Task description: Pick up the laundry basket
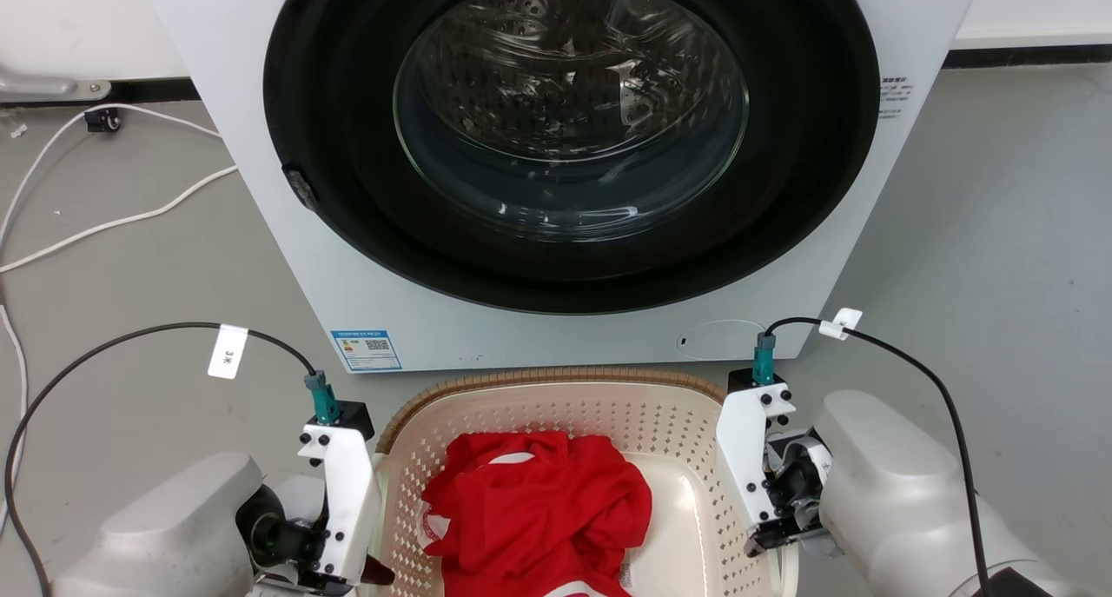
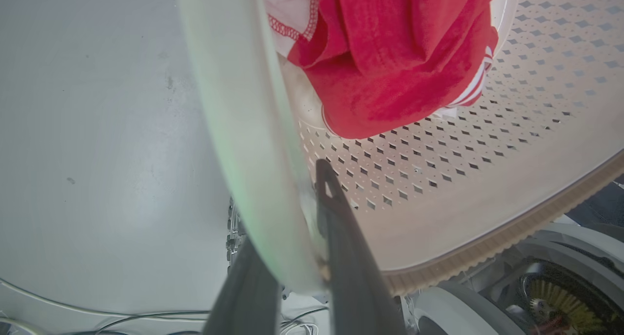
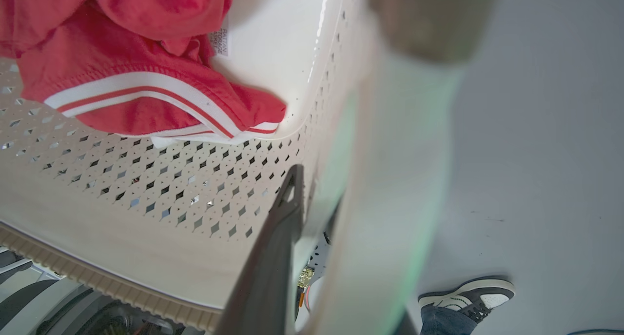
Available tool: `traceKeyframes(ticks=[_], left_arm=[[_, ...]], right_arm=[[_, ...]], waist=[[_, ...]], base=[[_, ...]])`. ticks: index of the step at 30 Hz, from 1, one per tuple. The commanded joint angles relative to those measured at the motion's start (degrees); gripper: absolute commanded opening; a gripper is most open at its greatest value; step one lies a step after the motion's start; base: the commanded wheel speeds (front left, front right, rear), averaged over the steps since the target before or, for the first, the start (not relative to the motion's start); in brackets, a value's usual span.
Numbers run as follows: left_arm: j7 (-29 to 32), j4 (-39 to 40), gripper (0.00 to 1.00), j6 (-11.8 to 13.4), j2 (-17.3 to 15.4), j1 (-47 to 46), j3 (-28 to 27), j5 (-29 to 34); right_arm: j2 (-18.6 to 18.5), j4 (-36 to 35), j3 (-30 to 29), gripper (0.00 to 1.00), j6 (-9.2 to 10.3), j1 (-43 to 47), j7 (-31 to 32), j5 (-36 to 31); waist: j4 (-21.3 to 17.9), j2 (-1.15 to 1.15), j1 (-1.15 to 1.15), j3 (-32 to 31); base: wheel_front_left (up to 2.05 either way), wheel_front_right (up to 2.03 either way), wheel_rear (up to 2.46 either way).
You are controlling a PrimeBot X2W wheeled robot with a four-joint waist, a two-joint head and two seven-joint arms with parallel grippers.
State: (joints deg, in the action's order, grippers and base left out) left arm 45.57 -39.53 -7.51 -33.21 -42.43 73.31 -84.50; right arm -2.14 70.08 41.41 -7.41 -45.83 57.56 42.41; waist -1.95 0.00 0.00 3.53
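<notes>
The laundry basket (image 1: 556,378), cream with perforated walls and a brown woven-look rim, stands on the floor right in front of the washer, with a red garment (image 1: 539,501) bunched inside it. My left gripper (image 1: 375,571) sits at the basket's left side. In the left wrist view its dark fingers (image 2: 336,227) clamp the white handle (image 2: 243,130), one inside the wall and one outside. My right gripper (image 1: 769,547) is at the basket's right side. In the right wrist view one finger (image 3: 280,242) presses the inner side of the white handle (image 3: 390,203); the other is mostly hidden behind it.
The white front-loading washer (image 1: 347,301) with its round dark door stands close behind the basket. White cables (image 1: 113,223) trail over the grey floor at the left. A person's shoe (image 3: 468,296) shows on the floor to the right of the basket.
</notes>
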Motion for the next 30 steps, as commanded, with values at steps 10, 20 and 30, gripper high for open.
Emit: traceKeyframes(ticks=[10, 20, 30], left_arm=[[1.58, -0.85, 0.00, 0.06, -1.67, 0.62, 0.07, -0.26], [1.91, -0.97, 0.00, 0.06, -1.95, 0.73, 0.07, -0.33], [2.37, -1.05, 0.00, 0.06, -1.62, -0.08, 0.08, -0.65]], right_arm=[[-1.38, 1.63, 1.19, 0.00, -0.07, -0.17, -1.23, 0.28], [-1.42, 2.27, 1.60, 0.00, -0.07, -0.39, -1.73, 0.72], [-1.45, 2.16, 2.35, 0.00, -0.07, -1.28, -1.76, 1.66]], waist=[[0.12, 0.00, 0.00, -0.05], [0.09, 0.00, 0.00, 0.17], [0.02, 0.00, 0.00, 0.47]], base=[[0.00, 0.00, 0.00], [0.00, 0.00, 0.00], [0.00, 0.00, 0.00]])
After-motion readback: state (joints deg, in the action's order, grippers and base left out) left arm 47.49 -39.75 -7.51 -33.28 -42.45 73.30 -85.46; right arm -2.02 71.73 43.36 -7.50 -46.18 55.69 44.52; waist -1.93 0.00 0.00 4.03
